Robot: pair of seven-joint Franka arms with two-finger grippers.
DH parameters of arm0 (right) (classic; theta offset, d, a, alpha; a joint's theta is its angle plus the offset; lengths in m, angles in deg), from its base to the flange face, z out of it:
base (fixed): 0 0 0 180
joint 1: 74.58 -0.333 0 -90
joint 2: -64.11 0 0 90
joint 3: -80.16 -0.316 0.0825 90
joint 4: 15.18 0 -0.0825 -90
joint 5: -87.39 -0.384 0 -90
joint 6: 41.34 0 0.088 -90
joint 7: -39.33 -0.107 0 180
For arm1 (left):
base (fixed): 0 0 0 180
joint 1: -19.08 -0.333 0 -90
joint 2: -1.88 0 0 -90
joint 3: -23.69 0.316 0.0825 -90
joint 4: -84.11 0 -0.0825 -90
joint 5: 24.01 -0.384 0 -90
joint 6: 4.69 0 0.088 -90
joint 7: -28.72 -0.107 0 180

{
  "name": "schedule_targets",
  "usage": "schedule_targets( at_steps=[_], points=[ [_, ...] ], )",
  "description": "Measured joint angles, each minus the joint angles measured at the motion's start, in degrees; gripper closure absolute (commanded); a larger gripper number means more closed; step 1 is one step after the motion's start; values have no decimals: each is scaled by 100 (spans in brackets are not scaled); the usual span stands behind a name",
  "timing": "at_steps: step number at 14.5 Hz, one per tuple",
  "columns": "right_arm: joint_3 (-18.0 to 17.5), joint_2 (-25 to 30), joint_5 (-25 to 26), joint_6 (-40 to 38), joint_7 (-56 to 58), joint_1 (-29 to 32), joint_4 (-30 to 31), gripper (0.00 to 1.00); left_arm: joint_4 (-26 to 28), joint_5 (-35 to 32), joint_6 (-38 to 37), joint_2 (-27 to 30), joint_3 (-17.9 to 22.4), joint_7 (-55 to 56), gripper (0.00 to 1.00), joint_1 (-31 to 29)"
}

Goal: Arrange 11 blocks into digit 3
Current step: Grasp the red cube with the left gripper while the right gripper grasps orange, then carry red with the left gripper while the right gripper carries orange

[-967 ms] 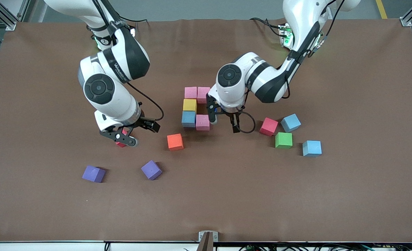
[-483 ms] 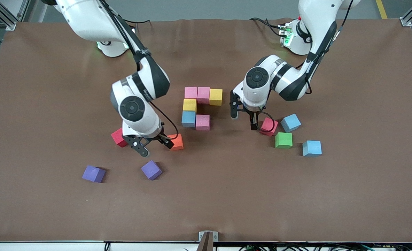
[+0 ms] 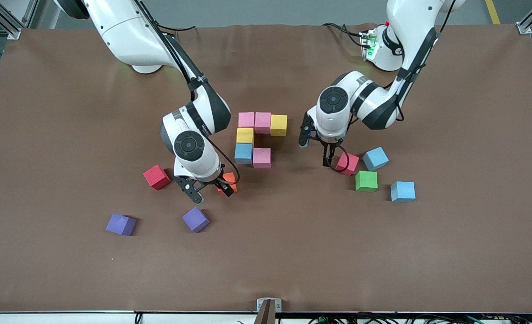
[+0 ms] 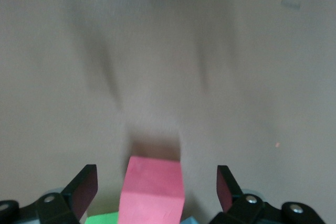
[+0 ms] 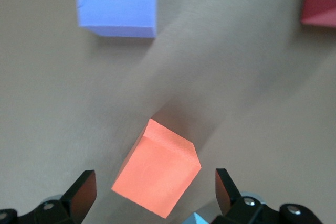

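Note:
Several blocks touch in one figure at mid-table: two pink (image 3: 246, 119) and a yellow (image 3: 279, 125) in a row, with yellow (image 3: 245, 135), light blue (image 3: 243, 153) and pink (image 3: 261, 158) nearer the camera. My right gripper (image 3: 212, 192) (image 5: 155, 187) hangs open over the orange block (image 3: 230, 178) (image 5: 157, 179), a finger on each side, not touching. My left gripper (image 3: 314, 153) (image 4: 155, 182) is open over a red block (image 3: 348, 164) (image 4: 152, 190). Loose blocks: red (image 3: 156, 177), green (image 3: 366, 181), two light blue (image 3: 375, 158) (image 3: 402, 191).
Two purple cubes (image 3: 195, 219) (image 3: 121, 224) lie nearer the camera than the right gripper, one (image 5: 116, 3) close to the orange block. The green and light blue blocks crowd the red block at the left arm's end. Bare brown tabletop (image 3: 292, 252) surrounds them.
The right gripper went from the red block at its end to over the orange block. The left gripper left the figure, uncovering a yellow block there, and moved over the other red block.

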Motion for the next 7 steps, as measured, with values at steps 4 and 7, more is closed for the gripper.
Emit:
schedule_targets(
  at_steps=[4, 7],
  points=[
    [1, -88, 1, -8, -808, -24, 5, 0, 8, -27, 174, 10, 4, -758, 0, -641],
    [2, -182, 1, 43, -1260, -25, 5, 0, 67, -168, 249, 3, -13, -817, 0, -652]
  ],
)
